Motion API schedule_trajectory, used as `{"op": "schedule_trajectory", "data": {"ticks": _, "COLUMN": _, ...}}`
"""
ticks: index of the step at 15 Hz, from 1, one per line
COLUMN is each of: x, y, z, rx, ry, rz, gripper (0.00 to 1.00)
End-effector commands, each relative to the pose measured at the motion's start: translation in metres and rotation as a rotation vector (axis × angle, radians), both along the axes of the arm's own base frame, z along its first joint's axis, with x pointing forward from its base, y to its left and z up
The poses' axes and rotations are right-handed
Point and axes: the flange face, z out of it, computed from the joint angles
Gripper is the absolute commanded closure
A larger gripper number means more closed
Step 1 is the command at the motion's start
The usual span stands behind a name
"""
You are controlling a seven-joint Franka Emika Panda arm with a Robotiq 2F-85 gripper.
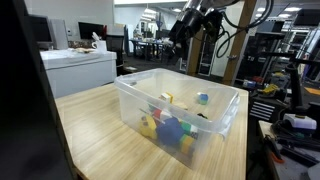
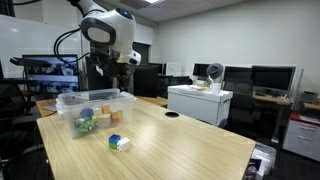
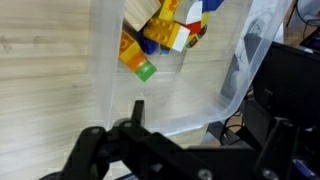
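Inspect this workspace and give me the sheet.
Surface: wooden table, flat, a few loose blocks by the bin.
Job's things: clear bin on the table; toy blocks piled inside.
Clutter: loose blocks on the table, outside the bin.
Claw: above the bin, apart from it; open.
Cables: looped along the arm, off the table.
Surroundings: white cabinet, monitors, office desks behind.

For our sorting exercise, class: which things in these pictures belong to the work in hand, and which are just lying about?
In the work: gripper, clear bin below it, toy blocks in the bin, probably the loose blocks on the table.
Lying about: white cabinet, monitors.
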Motion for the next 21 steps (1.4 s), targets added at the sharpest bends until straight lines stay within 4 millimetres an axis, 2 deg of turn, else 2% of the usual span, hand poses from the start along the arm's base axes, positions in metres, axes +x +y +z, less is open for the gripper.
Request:
{"op": "schedule_trajectory", "data": {"ticks": 1, "x": 0.018, "y": -0.043, "z": 0.018, "rx": -0.015, "ry": -0.073, "rz": -0.087, "gripper": 0.00}}
{"op": "schedule_trajectory", "data": {"ticks": 3, "x": 0.023, "y": -0.078, "z": 0.014, "rx": -0.067, "ry": -0.091, "rz": -0.153, "gripper": 0.00}}
{"op": "schedule_trajectory", "data": {"ticks": 5, "x": 0.013, "y": -0.109, "z": -0.009, "rx": -0.139, "ry": -0.066, "rz": -0.190, "gripper": 0.00}}
{"op": "schedule_trajectory", "data": {"ticks": 9, "x": -0.014, "y": -0.134, "z": -0.059, "rx": -0.234, "ry": 0.052, "rz": -0.199, "gripper": 0.00}}
{"op": "schedule_trajectory", "data": {"ticks": 10, "x": -0.025, "y": -0.136, "z": -0.076, "rx": -0.256, "ry": 0.090, "rz": -0.179, "gripper": 0.00}}
{"op": "schedule_trajectory", "data": {"ticks": 12, "x": -0.039, "y": -0.134, "z": -0.095, "rx": -0.292, "ry": 0.121, "rz": -0.124, "gripper": 0.00}}
{"op": "schedule_trajectory", "data": {"ticks": 18, "x": -0.075, "y": -0.116, "z": -0.127, "rx": -0.398, "ry": 0.116, "rz": 0.140, "gripper": 0.00}}
{"op": "schedule_trajectory", "data": {"ticks": 19, "x": -0.085, "y": -0.114, "z": -0.139, "rx": -0.423, "ry": 0.114, "rz": 0.205, "gripper": 0.00}}
{"op": "schedule_trajectory", "data": {"ticks": 21, "x": -0.092, "y": -0.114, "z": -0.148, "rx": -0.452, "ry": 0.112, "rz": 0.262, "gripper": 0.00}}
